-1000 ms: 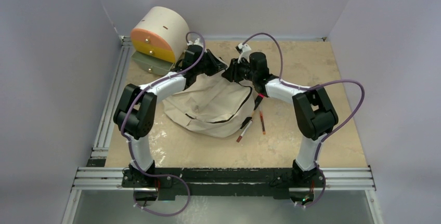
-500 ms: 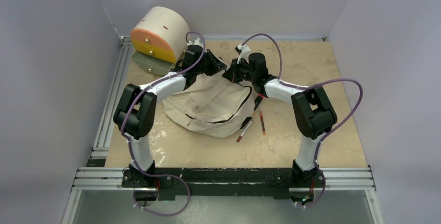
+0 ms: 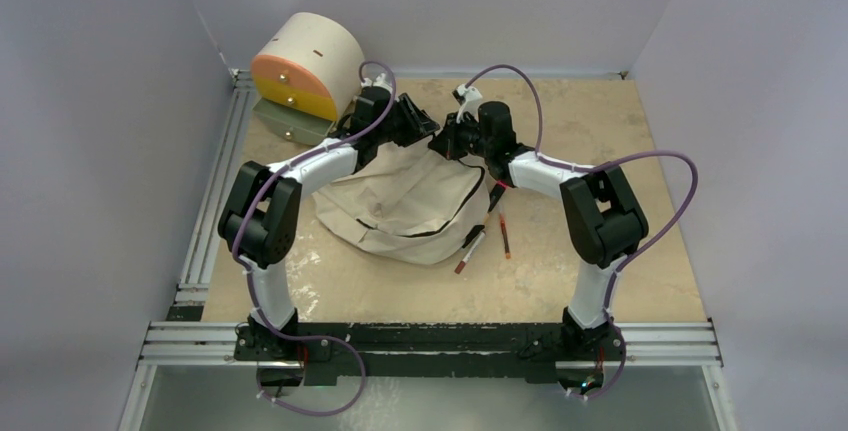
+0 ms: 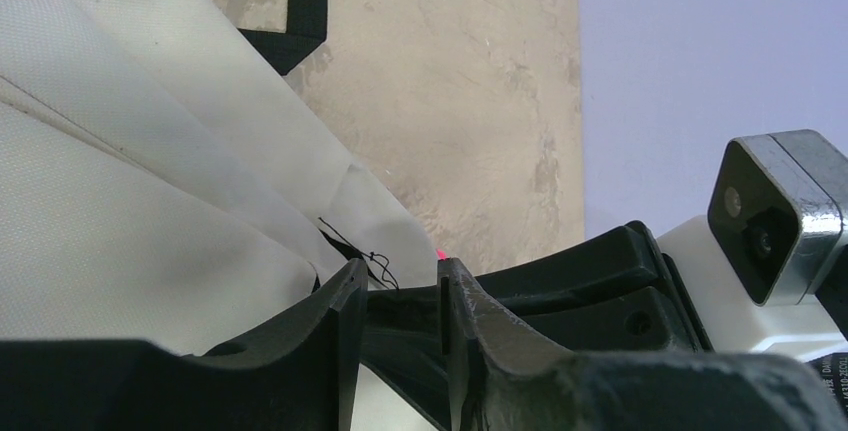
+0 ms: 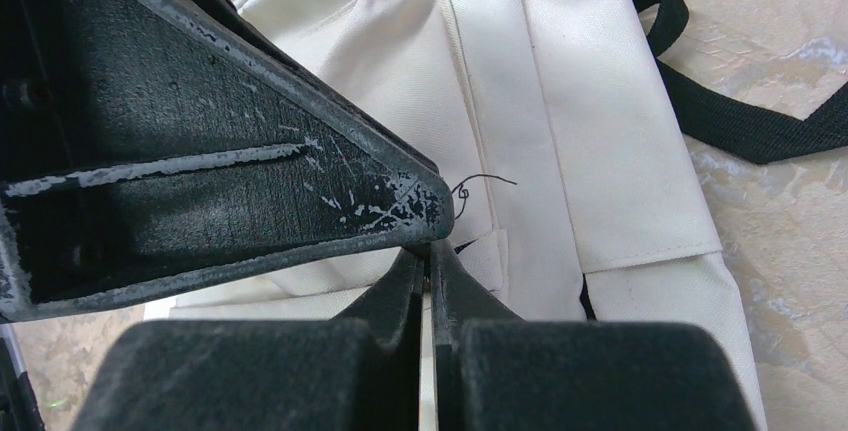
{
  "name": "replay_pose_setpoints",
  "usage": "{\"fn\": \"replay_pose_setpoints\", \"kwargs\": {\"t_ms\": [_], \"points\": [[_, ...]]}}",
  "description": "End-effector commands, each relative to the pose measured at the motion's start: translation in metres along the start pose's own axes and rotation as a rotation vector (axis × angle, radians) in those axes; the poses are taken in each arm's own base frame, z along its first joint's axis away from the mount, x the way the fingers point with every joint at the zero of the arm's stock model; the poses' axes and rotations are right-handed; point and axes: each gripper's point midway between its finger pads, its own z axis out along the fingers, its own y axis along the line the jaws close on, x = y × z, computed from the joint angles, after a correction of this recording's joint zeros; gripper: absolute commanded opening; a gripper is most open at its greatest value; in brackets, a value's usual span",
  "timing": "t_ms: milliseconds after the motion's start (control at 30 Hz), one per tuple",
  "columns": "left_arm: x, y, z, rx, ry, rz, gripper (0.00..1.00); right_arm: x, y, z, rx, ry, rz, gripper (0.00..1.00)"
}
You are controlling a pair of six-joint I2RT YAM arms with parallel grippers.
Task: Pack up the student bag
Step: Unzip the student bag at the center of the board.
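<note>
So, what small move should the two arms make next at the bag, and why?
Probably ease the left gripper and right gripper slightly apart to open the student bag. Both meet at its far top edge, their grip unclear, and two pens lie outside it on the table.

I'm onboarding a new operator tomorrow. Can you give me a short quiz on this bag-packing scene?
1. How many pens lie on the table?
2. True or false: the pens are inside the bag.
3. The left end effector and the right end effector meet at: A) the bag's far edge; B) the bag's near edge; C) the pens.

Key: 1) two; 2) false, they lie on the table beside the bag; 3) A.
</note>
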Motion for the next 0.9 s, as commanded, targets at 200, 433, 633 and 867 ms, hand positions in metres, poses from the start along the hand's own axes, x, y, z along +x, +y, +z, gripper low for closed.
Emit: {"fn": "replay_pose_setpoints", "kwargs": {"t_ms": [200, 433, 633, 867], "points": [[0.000, -0.010, -0.001, 0.047, 0.009, 0.049, 0.27, -0.030, 0.011, 0.001, -0.028, -0.066, -0.026, 0.00], [0.008, 0.002, -0.001, 0.025, 0.019, 0.056, 0.20, -0.031, 0.012, 0.001, -0.034, -0.067, -0.023, 0.00], [0.009, 0.007, 0.000, 0.016, 0.015, 0.078, 0.16, -0.032, 0.014, 0.000, -0.040, -0.069, -0.019, 0.00], [0.007, 0.006, 0.000, 0.020, 0.006, 0.087, 0.04, -0.033, 0.015, 0.000, -0.045, -0.072, -0.020, 0.00]]}}
